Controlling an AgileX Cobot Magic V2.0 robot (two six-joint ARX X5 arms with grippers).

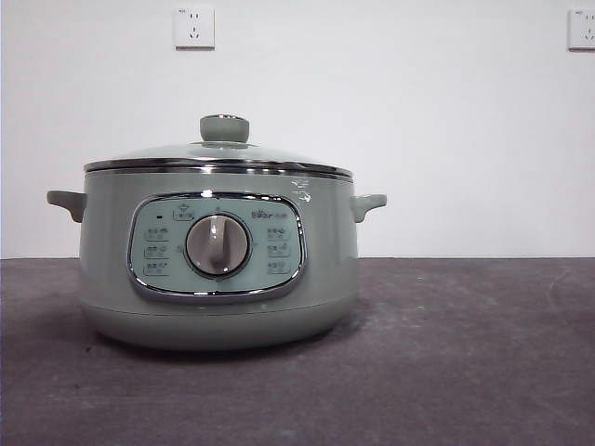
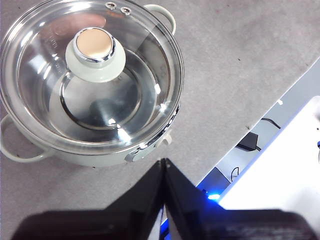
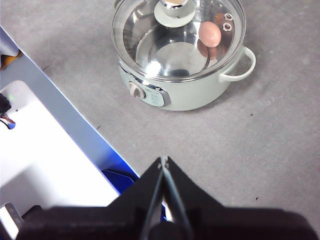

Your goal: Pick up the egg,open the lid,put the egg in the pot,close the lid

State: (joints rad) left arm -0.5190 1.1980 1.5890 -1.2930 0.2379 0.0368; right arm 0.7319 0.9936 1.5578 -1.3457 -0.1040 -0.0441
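The sage-green pot stands on the grey table, left of centre, with its dial facing the front camera. The glass lid with its green knob sits closed on it. In the right wrist view the brown-orange egg shows through the lid, lying inside the pot near one handle. My right gripper is shut and empty, high above the table, well away from the pot. My left gripper is shut and empty, above the table beside the pot and lid.
Two wall outlets are on the white wall behind. The table's edge and the white robot base lie below both grippers. Grey table surface stretches to the right of the pot.
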